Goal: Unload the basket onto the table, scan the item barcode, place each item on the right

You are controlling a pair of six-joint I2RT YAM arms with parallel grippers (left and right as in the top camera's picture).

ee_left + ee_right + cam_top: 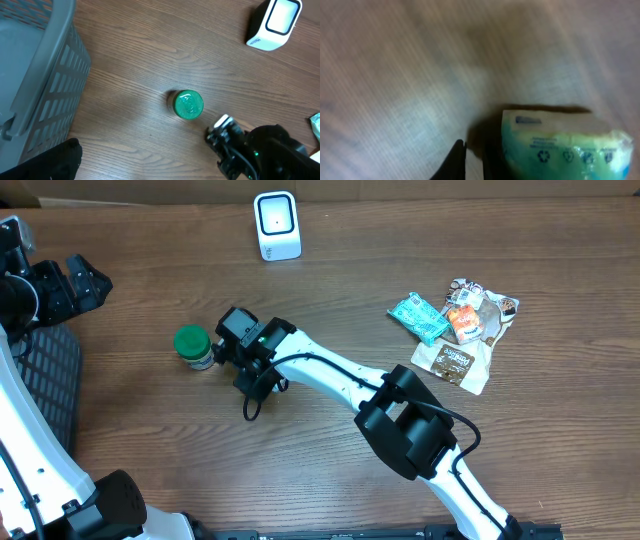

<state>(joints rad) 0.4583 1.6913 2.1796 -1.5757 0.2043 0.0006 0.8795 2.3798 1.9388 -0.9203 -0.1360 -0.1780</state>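
Standing upright left of centre on the worktop point(330, 290), the green-lidded jar point(193, 347) has the right end effector point(222, 352) just to its right, jaws narrow and gripping a small green packet. Contact with the jar cannot be told. The left end effector point(85, 280) hangs wide at the far left, beside the grey basket point(45, 380). The white scanner point(276, 225) sits at the far edge.

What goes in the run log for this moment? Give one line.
scan: not yet done | right gripper: shut, beside jar, holding small green packet | left gripper: open, empty | jar: upright, apart from scanner
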